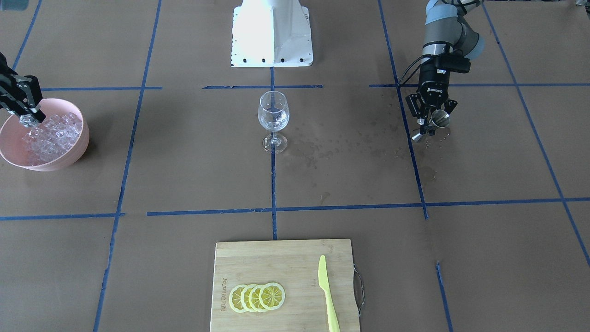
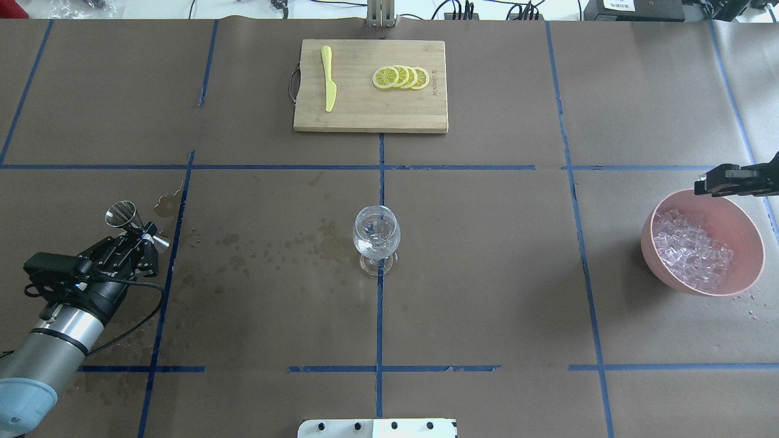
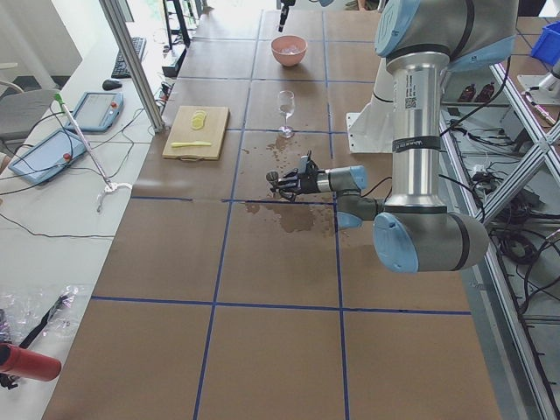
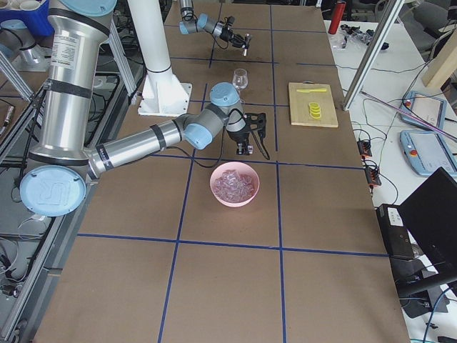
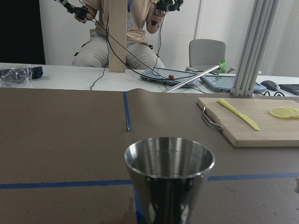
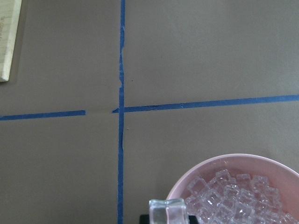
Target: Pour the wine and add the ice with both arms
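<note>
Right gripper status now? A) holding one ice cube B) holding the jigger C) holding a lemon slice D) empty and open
A: the right gripper pinches a single ice cube by the rim of the pink bowl; the jigger is in the left gripper.

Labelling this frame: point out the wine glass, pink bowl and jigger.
wine glass point(image 1: 273, 113), front-facing view, its bowl.
pink bowl point(image 2: 746, 238), overhead view, bare inner wall.
jigger point(image 5: 168, 195), left wrist view, cup wall.

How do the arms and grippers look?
The left arm and right arm are silver-grey tubes with pale blue caps. The left gripper is black, two-fingered, with white ROBOTIQ lettering and a black cable. The right gripper is black.
</note>
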You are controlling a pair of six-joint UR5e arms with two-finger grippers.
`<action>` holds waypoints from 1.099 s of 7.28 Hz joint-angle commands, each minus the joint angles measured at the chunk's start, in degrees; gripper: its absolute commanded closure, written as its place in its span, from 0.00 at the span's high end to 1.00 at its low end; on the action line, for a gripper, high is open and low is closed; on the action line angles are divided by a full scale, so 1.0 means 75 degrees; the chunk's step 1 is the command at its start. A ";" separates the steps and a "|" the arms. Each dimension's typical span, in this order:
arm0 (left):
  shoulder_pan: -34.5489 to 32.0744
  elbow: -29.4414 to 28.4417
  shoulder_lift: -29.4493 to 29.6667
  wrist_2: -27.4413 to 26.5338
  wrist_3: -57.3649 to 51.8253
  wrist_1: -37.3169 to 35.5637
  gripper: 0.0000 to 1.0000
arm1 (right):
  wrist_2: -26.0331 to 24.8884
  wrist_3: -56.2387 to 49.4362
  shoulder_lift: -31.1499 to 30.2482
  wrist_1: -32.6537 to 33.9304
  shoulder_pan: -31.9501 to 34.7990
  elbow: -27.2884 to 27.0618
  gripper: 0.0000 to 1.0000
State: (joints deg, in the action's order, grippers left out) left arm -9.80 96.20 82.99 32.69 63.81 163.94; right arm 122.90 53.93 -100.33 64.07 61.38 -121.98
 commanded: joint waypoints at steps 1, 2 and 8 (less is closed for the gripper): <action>0.0146 -0.0356 -0.0003 -0.0350 0.0070 0.0008 0.00 | 0.0347 0.0040 0.0240 -0.0012 0.0266 -0.0223 0.00; 0.0158 -0.0369 -0.0003 -0.0339 0.0081 0.0008 0.00 | 0.0347 0.0052 0.0404 -0.0012 0.0277 -0.0212 0.00; 0.0216 -0.0510 0.0079 -0.0292 0.0093 -0.0015 0.09 | 0.0371 0.0087 0.0675 -0.0012 0.0266 -0.0259 0.00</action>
State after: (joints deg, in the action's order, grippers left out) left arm -8.23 92.60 83.49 30.36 64.51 163.90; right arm 125.65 54.58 -95.46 63.99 63.37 -123.88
